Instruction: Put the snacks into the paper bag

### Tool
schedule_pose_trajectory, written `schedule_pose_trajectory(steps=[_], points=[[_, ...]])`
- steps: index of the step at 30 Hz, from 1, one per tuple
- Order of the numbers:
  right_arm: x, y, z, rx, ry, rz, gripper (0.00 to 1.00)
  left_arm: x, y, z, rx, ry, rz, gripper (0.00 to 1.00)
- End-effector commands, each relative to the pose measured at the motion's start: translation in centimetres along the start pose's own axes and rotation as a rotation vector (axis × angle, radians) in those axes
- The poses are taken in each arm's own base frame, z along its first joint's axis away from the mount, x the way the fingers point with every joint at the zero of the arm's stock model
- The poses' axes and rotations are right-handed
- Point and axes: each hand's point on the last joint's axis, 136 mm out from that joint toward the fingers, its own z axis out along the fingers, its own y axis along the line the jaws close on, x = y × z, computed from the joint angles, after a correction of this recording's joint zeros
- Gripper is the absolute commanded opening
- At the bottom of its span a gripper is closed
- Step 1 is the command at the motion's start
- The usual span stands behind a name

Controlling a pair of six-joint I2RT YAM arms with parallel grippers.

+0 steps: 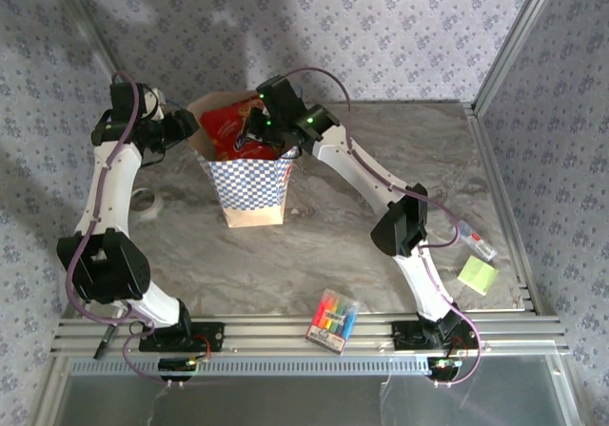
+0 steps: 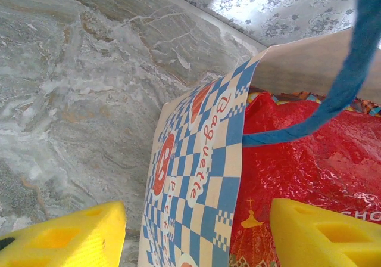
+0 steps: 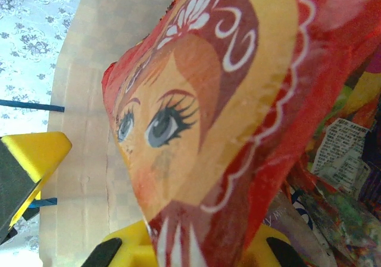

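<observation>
My left gripper (image 2: 196, 234) is spread wide and straddles the near wall of the paper bag (image 2: 199, 160). One yellow finger (image 2: 65, 234) hangs outside over the marble table (image 2: 71, 100). The other (image 2: 324, 231) is inside the mouth, over the red cookie bag (image 2: 309, 154), and a blue cord handle (image 2: 351, 70) loops across just above it.

My right gripper (image 1: 284, 133) sits at the opposite rim. In the right wrist view the packet's printed face rises straight up from between the yellow parts, and bare kraft paper shows between it and the left gripper's finger (image 3: 33, 160). Those jaws pinch the packet.

The packet leans aslant in the mouth, long axis tilted and top above the rim, with other snacks (image 3: 339, 219) beside it lower down. It is held in the right jaws, so I judge the right arm should seat it, pressing down along that axis, while the left steadies the wall.
</observation>
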Motion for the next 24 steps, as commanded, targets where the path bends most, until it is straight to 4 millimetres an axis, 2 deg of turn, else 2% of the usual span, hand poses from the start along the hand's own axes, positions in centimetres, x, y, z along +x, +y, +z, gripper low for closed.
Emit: schedule_pose_trajectory(steps=[1,5,9,10,15,20,24], points=[[-3.5,3.1,-4.1,-0.105,-0.106,0.000,0.01,-0.9,-0.9,-0.7,0.029,-0.020,-0.001,0.65],[-3.1,1.3,-4.0,-0.036,-0.086,0.020,0.19,-1.0,-1.1,-0.7,0.029,-0.020,0.003,0.65],[-2.8,-0.2,-4.3,0.026,-0.075,0.023,0.46,-1.0,-1.5,-0.5,0.032,-0.015,0.012,0.65],[-2.7,-0.3,-4.3,0.029,-0.067,0.021,0.51,-1.0,-1.7,-0.5,0.032,-0.014,0.015,0.65],[-2.9,-0.8,-4.9,0.064,-0.085,-0.024,0.42,-0.8,-2.5,-0.2,0.031,-0.002,0.037,0.66],[-3.4,-2.3,-6.0,0.175,-0.135,-0.105,0.28,-0.9,-3.4,-0.8,0.029,-0.015,0.065,0.66],[-3.5,-2.4,-6.9,0.201,-0.149,-0.142,0.28,-1.2,-4.0,-1.7,0.022,-0.027,0.093,0.66]])
